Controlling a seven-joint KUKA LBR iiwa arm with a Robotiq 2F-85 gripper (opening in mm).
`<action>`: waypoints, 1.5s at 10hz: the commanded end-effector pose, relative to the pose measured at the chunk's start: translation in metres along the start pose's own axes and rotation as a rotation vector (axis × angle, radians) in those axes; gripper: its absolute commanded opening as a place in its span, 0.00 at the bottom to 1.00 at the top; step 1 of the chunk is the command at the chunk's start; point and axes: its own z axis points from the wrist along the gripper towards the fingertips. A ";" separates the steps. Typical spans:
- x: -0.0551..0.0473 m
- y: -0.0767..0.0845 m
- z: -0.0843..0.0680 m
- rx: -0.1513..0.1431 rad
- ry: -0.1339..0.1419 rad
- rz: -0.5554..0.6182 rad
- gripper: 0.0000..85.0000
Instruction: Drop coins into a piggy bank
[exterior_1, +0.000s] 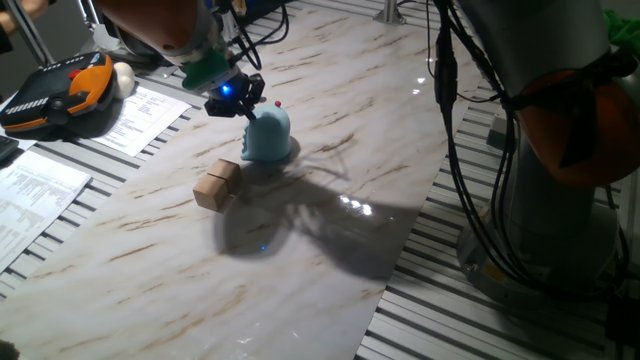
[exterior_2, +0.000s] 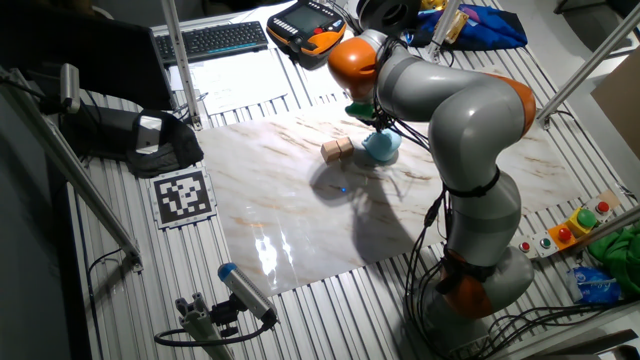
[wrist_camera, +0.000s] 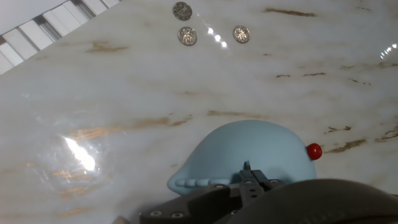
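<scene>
Coins (wrist_camera: 186, 35), three of them, lie on the marble desk (exterior_1: 330, 230) well beyond the blue piggy bank (exterior_1: 267, 135). Just above the bank hang the jaws, nearly closed; any grip cannot be told. Wooden cubes (exterior_1: 217, 184) sit beside it.

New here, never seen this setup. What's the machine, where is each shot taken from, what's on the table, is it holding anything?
It is one grey-and-orange robot arm with a two-finger gripper. Two pictures come from fixed cameras on different sides of the marble table; the third comes from a camera on the hand, looking down along the fingers. The gripper hangs right over the light blue piggy bank. Beside the bank lie tan wooden blocks. The hand view shows three coins lying on the table beyond the bank. Whether the fingers are open, or pinch a coin, cannot be told.
</scene>
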 end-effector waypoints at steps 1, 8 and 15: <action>0.000 -0.001 0.001 -0.001 -0.001 0.000 0.00; 0.003 0.000 0.004 -0.036 -0.036 0.035 0.60; 0.008 0.002 -0.030 -0.067 0.022 -0.030 0.00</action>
